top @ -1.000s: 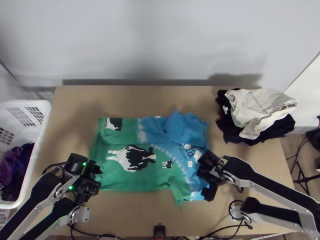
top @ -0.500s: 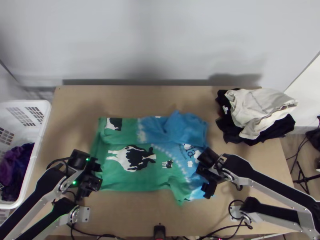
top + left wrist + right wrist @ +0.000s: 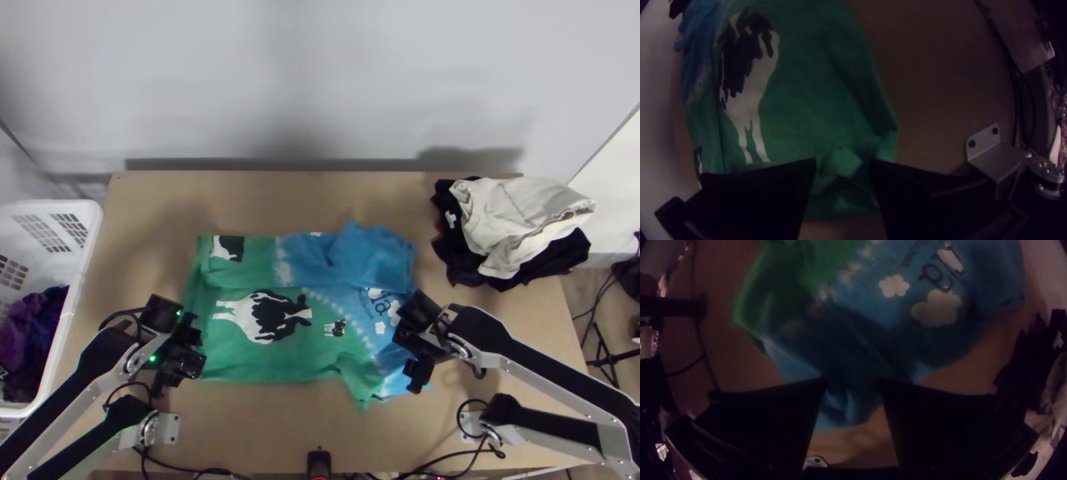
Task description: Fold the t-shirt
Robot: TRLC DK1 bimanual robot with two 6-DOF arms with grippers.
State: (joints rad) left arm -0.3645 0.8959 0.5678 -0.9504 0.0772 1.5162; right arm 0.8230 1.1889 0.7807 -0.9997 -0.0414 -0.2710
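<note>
The job looks part-way through its first folds: the t-shirt [image 3: 240, 360] lies across the middle of the surface [image 3: 272, 436], green towards the left arm and blue towards the right, its far portion turned over towards the near side and its blue end rumpled; a near-side corner juts out loosely by the right arm. The left gripper [image 3: 843, 163] is at the green end, its fingers spread with raised cloth between them; the right gripper [image 3: 852, 383] is at the near blue corner — its fingers likewise parted, with blue fabric in the gap. The next move, I'd judge, calls for both to close on the near edge, lift together and carry it over the body; the jutting corner may want tucking in first, or it could fold under crookedly. Beyond, a cream garment [image 3: 512, 212] rests on black clothing [image 3: 572, 252] at the far right corner; a white laundry basket [image 3: 83, 264] with purple and dark clothes [image 3: 32, 324] stands at the left; a pale wall [image 3: 320, 80] rises behind.
</note>
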